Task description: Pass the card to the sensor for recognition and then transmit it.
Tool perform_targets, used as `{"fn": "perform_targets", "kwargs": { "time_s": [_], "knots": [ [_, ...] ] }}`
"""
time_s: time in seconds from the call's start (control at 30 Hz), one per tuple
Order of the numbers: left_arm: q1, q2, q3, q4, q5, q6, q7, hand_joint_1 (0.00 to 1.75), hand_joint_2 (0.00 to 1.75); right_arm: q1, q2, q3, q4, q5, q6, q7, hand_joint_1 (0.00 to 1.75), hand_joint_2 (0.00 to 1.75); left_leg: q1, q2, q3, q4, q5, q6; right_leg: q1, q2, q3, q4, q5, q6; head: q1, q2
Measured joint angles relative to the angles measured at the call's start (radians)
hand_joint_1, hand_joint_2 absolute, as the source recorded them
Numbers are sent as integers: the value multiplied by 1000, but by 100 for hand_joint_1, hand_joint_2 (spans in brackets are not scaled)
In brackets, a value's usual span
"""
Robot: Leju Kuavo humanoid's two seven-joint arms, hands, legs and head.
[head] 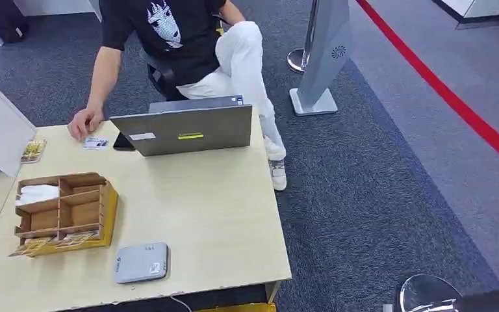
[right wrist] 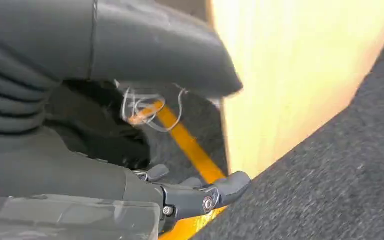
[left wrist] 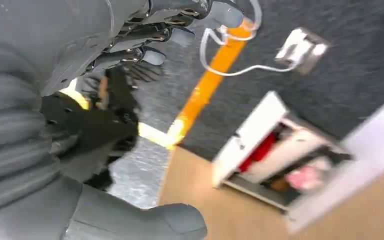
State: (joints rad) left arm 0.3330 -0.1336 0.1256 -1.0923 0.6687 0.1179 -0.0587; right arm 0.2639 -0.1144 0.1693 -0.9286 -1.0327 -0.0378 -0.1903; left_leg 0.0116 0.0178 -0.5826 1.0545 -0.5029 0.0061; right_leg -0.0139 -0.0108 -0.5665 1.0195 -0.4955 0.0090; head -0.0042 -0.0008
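Card not yet collected; both arms hang below the bench.

The card [head: 95, 143] lies flat at the far edge of the bench [head: 208, 214], just beside a seated person's hand [head: 84, 123], apparently offered for pickup. The grey sensor [head: 141, 262] sits at the near edge, within easy reach for scanning. The left hand [left wrist: 145, 45] hangs with fingers loosely spread, holding nothing; the right hand [right wrist: 180, 195] likewise carries nothing, fingers apart. A laptop [head: 185, 130] stands beside the card.

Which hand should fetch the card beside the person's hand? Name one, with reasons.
Probably left. The card lies at the table's far left corner, on the left hand's side. Both hands hang low and empty; the right hand would have to cross the laptop.
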Motion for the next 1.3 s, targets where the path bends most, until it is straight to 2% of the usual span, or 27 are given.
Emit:
{"fn": "perform_targets", "kwargs": {
  "time_s": [0.23, 0.37, 0.53, 0.7, 0.8, 0.9, 0.97, 1.17, 1.3],
  "knots": [
    [36, -78, 125, -186, -77, 25, 5, 0, 175, 14, 32, -59, -74, -55, -18, 33, 0, 175, 0, 0, 0, 0, 0, 0, 0, 0, 0, 0, 0, 0, 0, 0],
    [70, -98, 169, -252, -146, -10, 16, 0, 175, 27, 53, -105, -118, -74, -25, 55, 0, 175, 0, 0, 1, 0, 0, 0, 0, 0, 0, 0, 0, 0, 0, 0],
    [127, -54, 168, -291, -265, -77, 50, 0, 175, 36, 62, -149, -143, -66, -19, 79, 0, 175, 0, 0, 0, 0, 0, 0, 0, 0, 0, 0, 0, 0, 0, 0],
    [187, 12, 153, -337, -364, -86, 114, 0, 175, 37, 74, -198, -156, -33, 0, 116, 0, 175, 1, 0, 0, 0, 0, 0, 0, 0, 0, 0, -1, 1, 0, 0],
    [227, 61, 124, -374, -399, -60, 150, 0, 175, 36, 94, -240, -162, -9, 12, 137, 0, 175, 1, 0, 1, 0, 0, 0, 0, 0, -2, 0, -1, 1, 0, 0],
    [239, 73, 99, -407, -416, 11, 159, 0, 175, 36, 122, -287, -173, 19, 20, 155, 0, 175, 0, 0, 0, 0, 0, 0, 0, 0, -1, 0, -1, 1, 0, 0],
    [236, 64, 94, -418, -422, 61, 145, 0, 175, 38, 140, -308, -183, 33, 19, 162, 0, 175, 0, 0, 1, 0, 0, 0, 0, 0, -1, 0, -1, 1, 0, 0],
    [182, 5, 97, -428, -437, 207, 32, 0, 175, 40, 193, -365, -222, 82, 5, 185, 0, 175, 0, 0, 1, 0, 0, 0, 0, 0, 1, 0, 0, 1, 0, 0],
    [156, -29, 119, -452, -465, 228, -83, 0, 175, 42, 216, -395, -241, 113, -3, 198, 0, 175, 0, 0, 2, 0, 0, 0, 0, 0, 1, 0, 0, 1, 0, 0]
  ]
}}
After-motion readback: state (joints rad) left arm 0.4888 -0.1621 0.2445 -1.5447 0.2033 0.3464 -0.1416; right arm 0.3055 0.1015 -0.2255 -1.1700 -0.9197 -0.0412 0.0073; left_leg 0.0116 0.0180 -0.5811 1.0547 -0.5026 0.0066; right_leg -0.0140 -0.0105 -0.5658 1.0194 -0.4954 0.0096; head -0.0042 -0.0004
